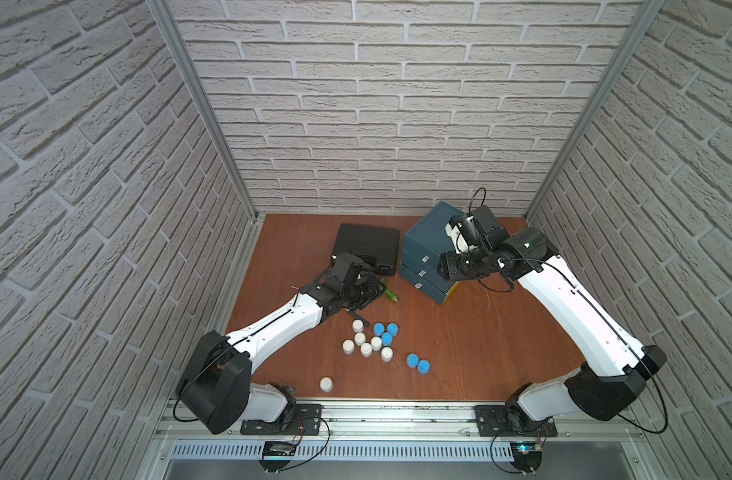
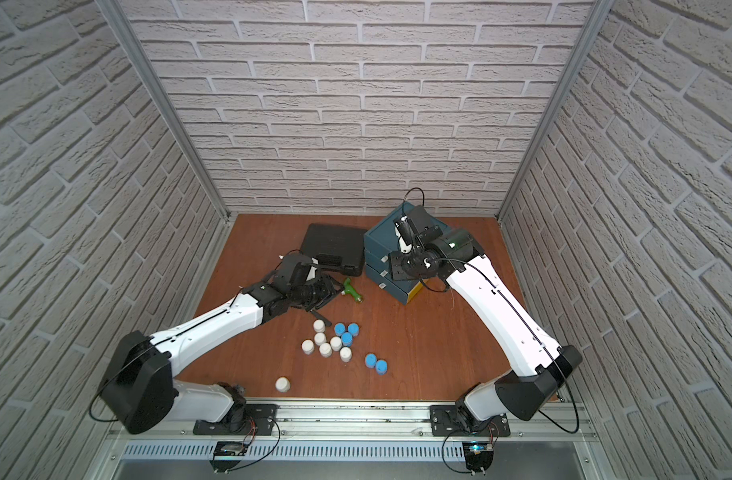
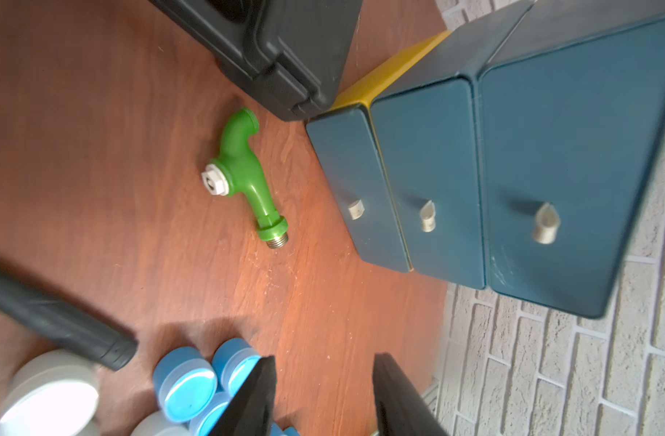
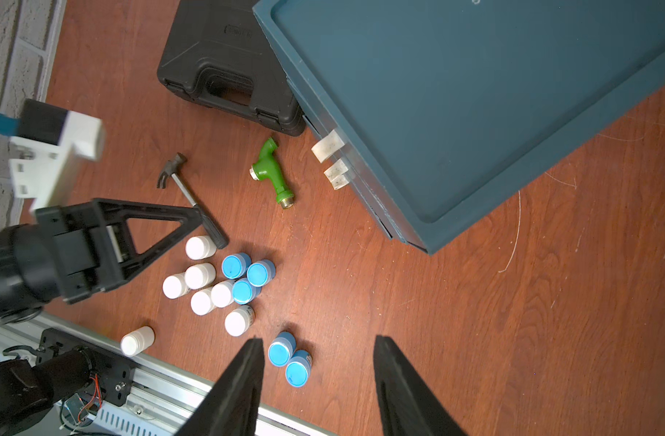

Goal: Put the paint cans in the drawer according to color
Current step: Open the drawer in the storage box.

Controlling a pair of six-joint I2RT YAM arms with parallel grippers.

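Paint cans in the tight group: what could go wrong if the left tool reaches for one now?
The white cans and blue cans stand packed together, so the open left tool may tip neighbours.
The hammer lies beside the group and could be nudged into it.
All three drawers look shut, so no can goes in yet.

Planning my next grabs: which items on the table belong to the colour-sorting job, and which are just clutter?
Job: white stubby plastic cans; light-blue stubby cans; teal three-drawer chest.
Clutter: black plastic carry case; green plastic tap; small metal hammer.
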